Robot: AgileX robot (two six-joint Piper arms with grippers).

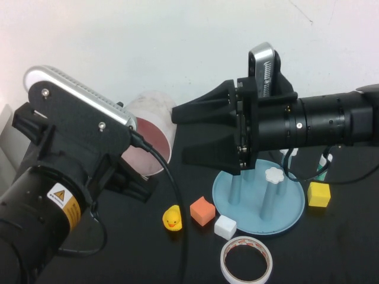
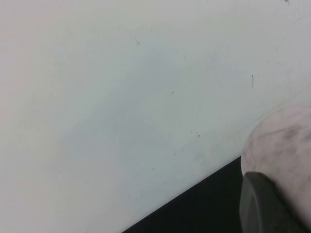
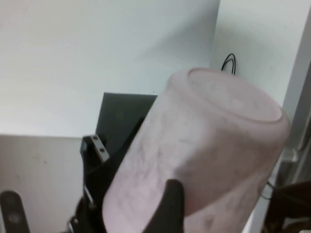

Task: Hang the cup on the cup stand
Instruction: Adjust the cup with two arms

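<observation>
Jaws: right gripper (image 1: 180,135) spread wide, holding nothing, tips just beside cup (image 1: 155,133), poised above cup stand (image 1: 259,204). Left gripper (image 1: 139,183) clamped on cup, lifted off table, mouth tipped toward camera; finger (image 3: 167,206) visible against cup wall. Progress: cup up in air, not yet over any of 4 pegs. Left to do: carry across, invert, lower onto peg. Tape ring (image 1: 246,261), duck (image 1: 172,219) nearby.

- The right gripper (image 1: 180,135) is hanging spread wide over the stand (image 1: 259,198), blocking the way down to its back pegs.
- The cup (image 1: 151,133) and left gripper (image 1: 133,177) are crowding the table's left side.
- A duck (image 1: 172,218), orange block (image 1: 202,211), white block (image 1: 225,227) and tape ring (image 1: 246,261) are lining the stand's near side.
</observation>
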